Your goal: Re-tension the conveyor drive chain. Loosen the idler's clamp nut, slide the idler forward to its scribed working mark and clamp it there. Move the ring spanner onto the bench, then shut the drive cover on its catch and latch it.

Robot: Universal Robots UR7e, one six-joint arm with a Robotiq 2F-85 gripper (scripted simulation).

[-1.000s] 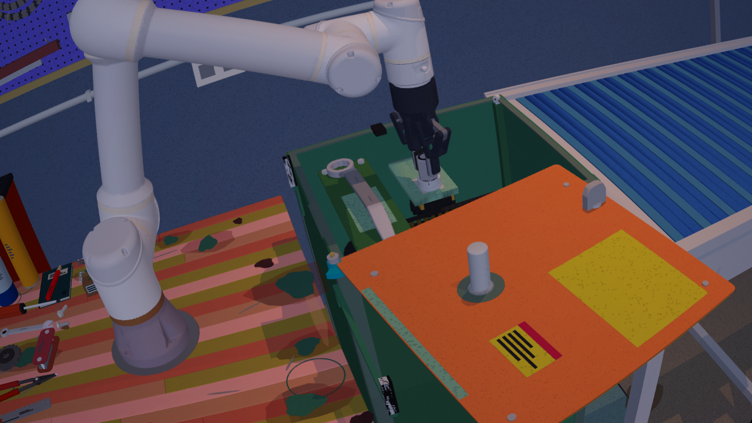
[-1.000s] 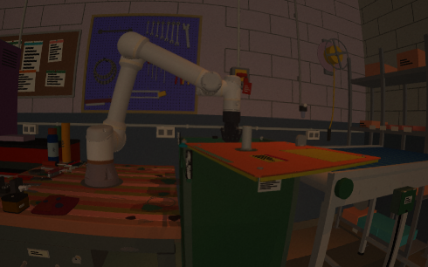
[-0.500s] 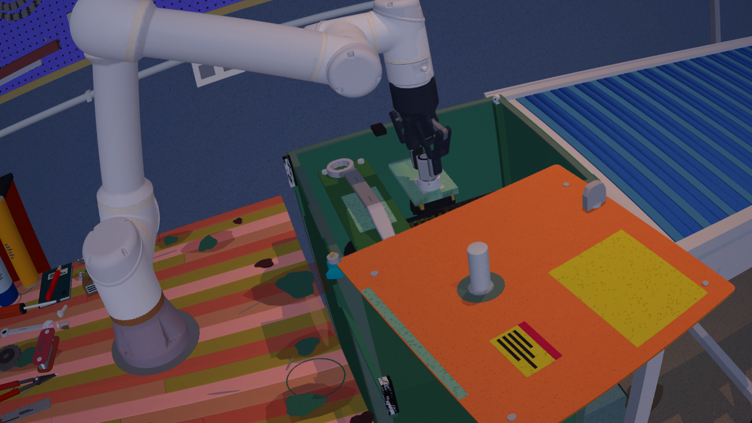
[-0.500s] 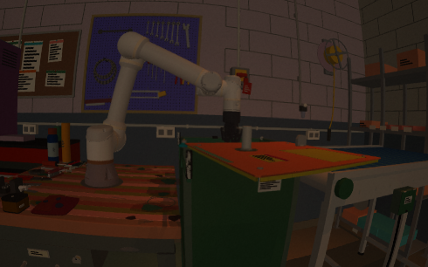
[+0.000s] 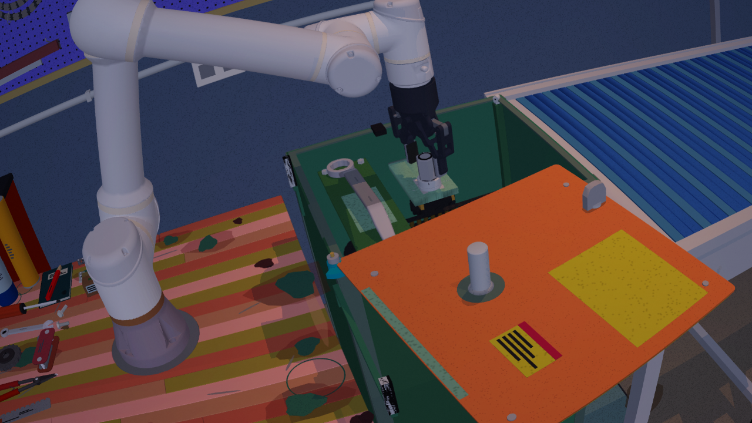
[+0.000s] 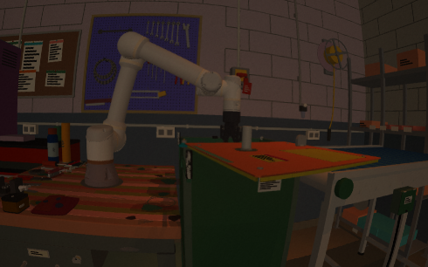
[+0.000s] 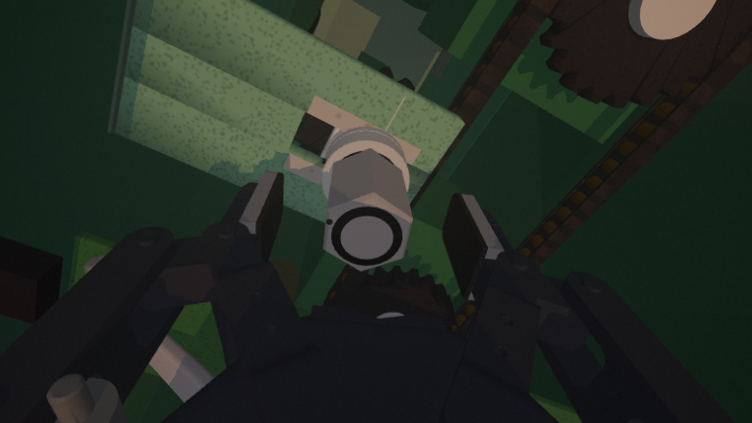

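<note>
The grey hexagonal clamp nut (image 7: 365, 210) stands upright on the idler's light green plate (image 5: 423, 184) inside the green drive housing. My gripper (image 7: 363, 226) is open around the nut (image 5: 427, 168) and holds nothing. The ring spanner (image 5: 360, 192) lies on a green block in the housing to the left of the idler, its ring end toward the back wall. The orange drive cover (image 5: 526, 294) stands swung open in front of the housing, lying nearly flat, with a grey knob (image 5: 478, 268) on top and a grey catch piece (image 5: 593, 194) at its far corner. The drive chain (image 7: 594, 179) and a sprocket run beside the idler.
The blue roller conveyor (image 5: 647, 121) runs along the right behind the cover. The striped wooden bench (image 5: 236, 305) lies to the left with my arm's base (image 5: 150, 336) on it. Hand tools (image 5: 31, 336) lie at its left edge and a wire ring (image 5: 315, 377) near its front.
</note>
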